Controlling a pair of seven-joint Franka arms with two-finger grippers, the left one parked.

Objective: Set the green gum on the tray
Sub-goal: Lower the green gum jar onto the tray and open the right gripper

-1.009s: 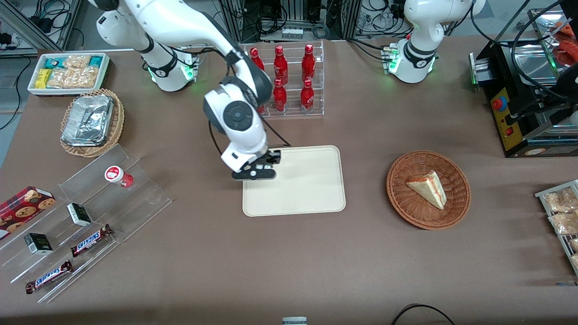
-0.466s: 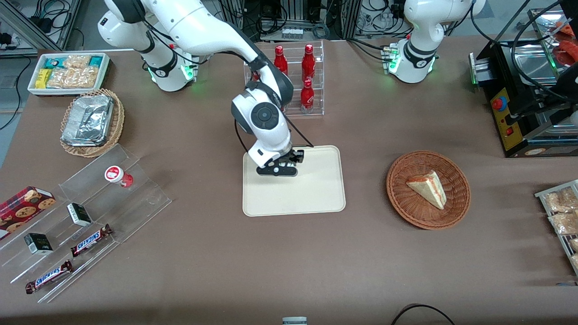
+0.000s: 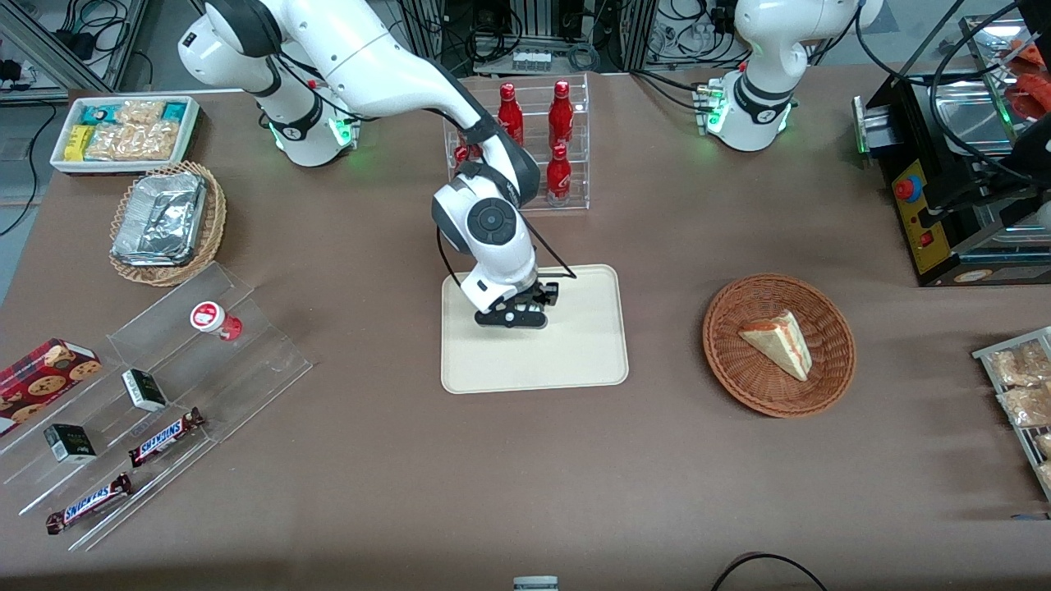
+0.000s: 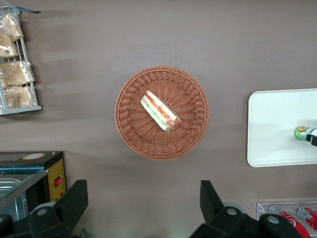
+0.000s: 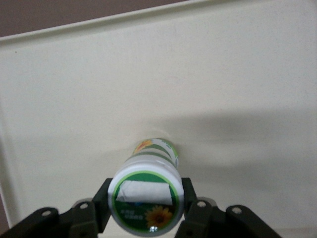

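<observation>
The cream tray (image 3: 575,353) lies mid-table. My right gripper (image 3: 514,317) hangs over the part of the tray nearer the working arm's end, pointing down. In the right wrist view the gripper (image 5: 146,199) is shut on the green gum (image 5: 146,206), one finger on each side just under its white, green-ringed lid. The bottle stands upright with its lower end close to the tray floor (image 5: 237,84); I cannot tell whether it touches. In the left wrist view the green gum (image 4: 300,133) shows over the tray (image 4: 277,124). In the front view the gum is hidden under the gripper.
A clear rack of red bottles (image 3: 558,148) stands just farther from the camera than the tray. A wicker basket (image 3: 731,361) with a sandwich lies toward the parked arm's end. An acrylic stand with a red-lidded bottle (image 3: 212,318) and snack bars lies toward the working arm's end.
The gripper has carried the gum from the tray's edge at the working arm's end to over the tray's inside. The last half second shows only a small shift.
</observation>
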